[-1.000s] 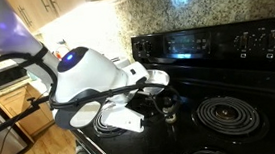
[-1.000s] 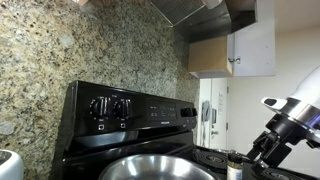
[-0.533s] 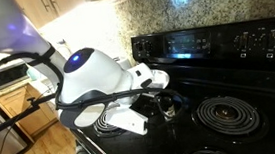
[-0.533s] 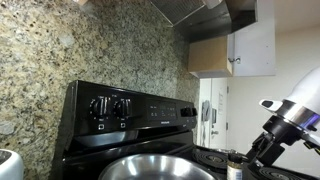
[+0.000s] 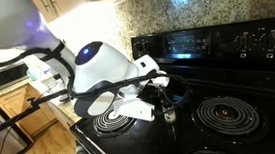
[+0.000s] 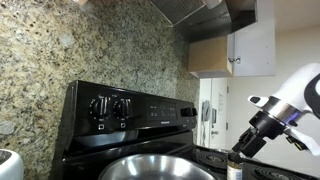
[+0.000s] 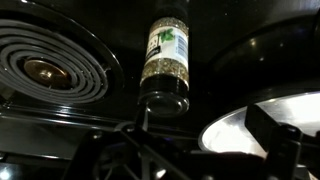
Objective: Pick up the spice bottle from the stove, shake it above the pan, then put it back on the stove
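The spice bottle [image 7: 166,58] is a small clear jar with a dark cap, a white and green label and greenish-brown contents. It stands on the black stove [image 7: 215,35] between a coil burner [image 7: 48,68] and the silver pan [image 7: 262,128]. My gripper [image 7: 196,130] is open and empty, its fingers short of the bottle on either side of its line. In both exterior views the gripper [image 5: 159,95] [image 6: 244,150] hangs just above the bottle [image 5: 168,109] [image 6: 234,170]. The pan [image 6: 148,168] fills the lower edge of an exterior view.
Coil burners [image 5: 227,114] [image 5: 106,121] lie on the stove top [image 5: 213,84]. The back control panel with knobs [image 6: 108,108] rises behind. A granite backsplash [image 6: 60,50] stands behind the stove, and a granite counter with a microwave [image 5: 5,77] stands beside it.
The arm has swung toward the bottle and risen slightly, bringing the gripper closer over it. The bottle and pan have not moved.
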